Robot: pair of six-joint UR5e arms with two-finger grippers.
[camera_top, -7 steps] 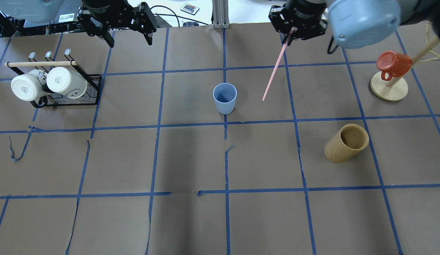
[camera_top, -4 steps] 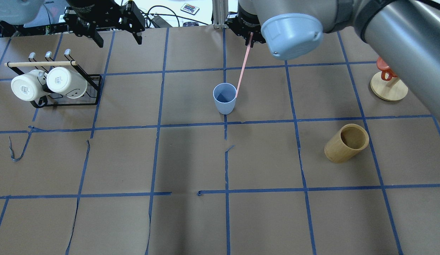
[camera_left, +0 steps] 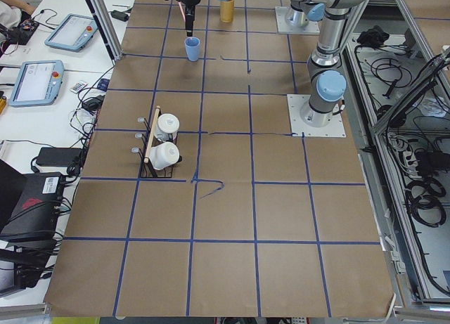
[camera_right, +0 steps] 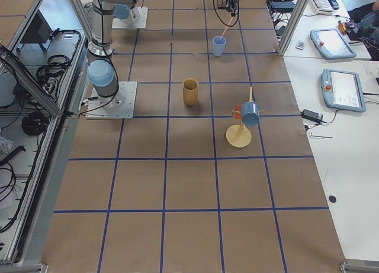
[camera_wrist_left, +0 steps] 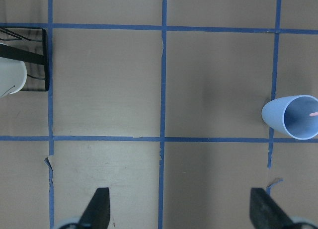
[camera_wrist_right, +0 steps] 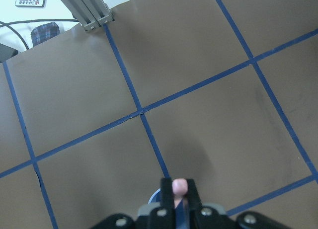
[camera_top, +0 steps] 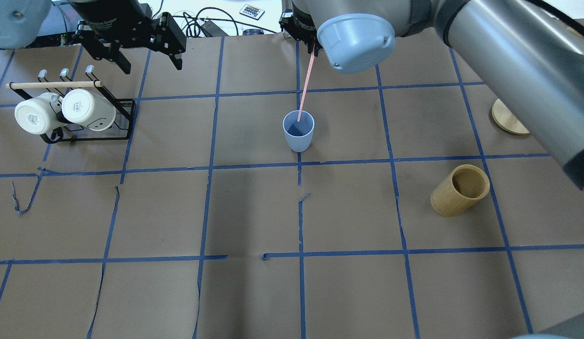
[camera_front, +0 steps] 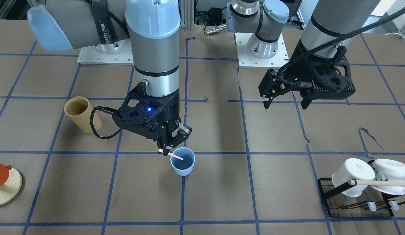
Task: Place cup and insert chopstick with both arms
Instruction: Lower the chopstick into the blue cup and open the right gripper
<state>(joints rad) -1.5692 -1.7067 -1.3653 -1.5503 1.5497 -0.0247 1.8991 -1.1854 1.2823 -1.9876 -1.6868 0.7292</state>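
The light-blue cup stands upright near the table's middle; it also shows in the front view and the left wrist view. My right gripper is shut on the top end of a pale-pink chopstick, which hangs steeply. The stick's lower end lies within the cup's mouth in the overhead and left wrist views. In the front view this gripper is held well above the cup, just left of its rim, with the stick crossing it. My left gripper is open and empty, well left of the cup.
A black rack with two white mugs stands at the left. A tan bamboo cylinder stands at the right front. A wooden mug-tree base is at the far right, partly hidden by my right arm.
My right gripper has moved left with the chopstick; its lower end went from right of the cup to over the cup's mouth. My left gripper has drifted left.
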